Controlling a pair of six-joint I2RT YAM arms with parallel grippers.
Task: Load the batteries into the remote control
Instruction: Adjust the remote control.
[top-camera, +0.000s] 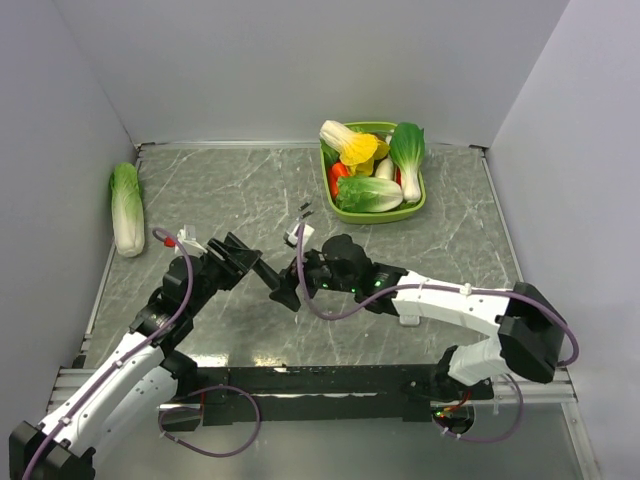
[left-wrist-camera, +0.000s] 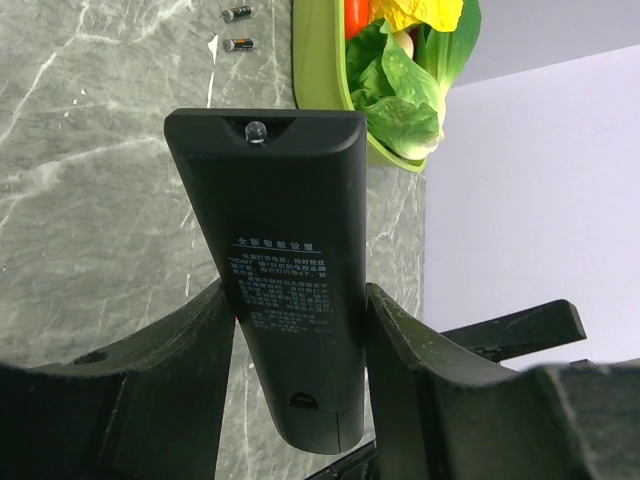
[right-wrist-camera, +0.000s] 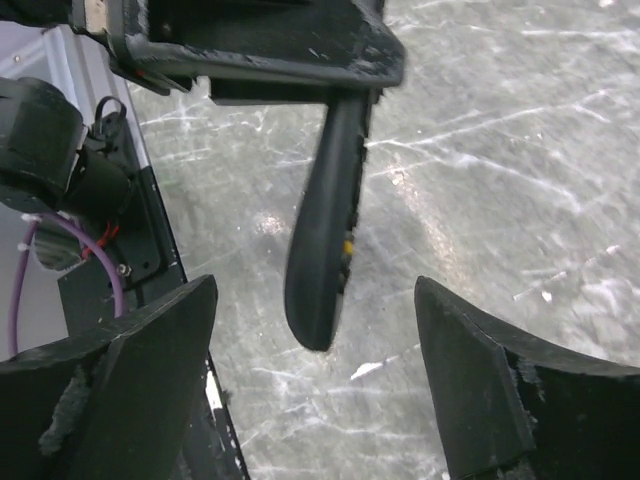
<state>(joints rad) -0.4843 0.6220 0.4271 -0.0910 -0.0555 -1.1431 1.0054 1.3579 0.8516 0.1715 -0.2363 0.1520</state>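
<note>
The black remote control (left-wrist-camera: 290, 220) is held in my left gripper (left-wrist-camera: 300, 300), which is shut on its lower half. Its back faces the camera, with a white printed label and the battery cover closed. In the top view the remote (top-camera: 272, 280) hangs above the table's middle between both grippers. My right gripper (right-wrist-camera: 315, 290) is open, its jaws on either side of the remote's free end (right-wrist-camera: 322, 230) without touching it. From above, the left gripper (top-camera: 250, 265) and right gripper (top-camera: 295, 280) nearly meet. No bright-blue batteries show in any view.
Two tiny dark bits (left-wrist-camera: 238, 28) lie on the marble table, also seen from above (top-camera: 305, 210). A green tray (top-camera: 425, 195) of toy vegetables stands at the back right. A toy cabbage (top-camera: 127, 208) lies by the left wall.
</note>
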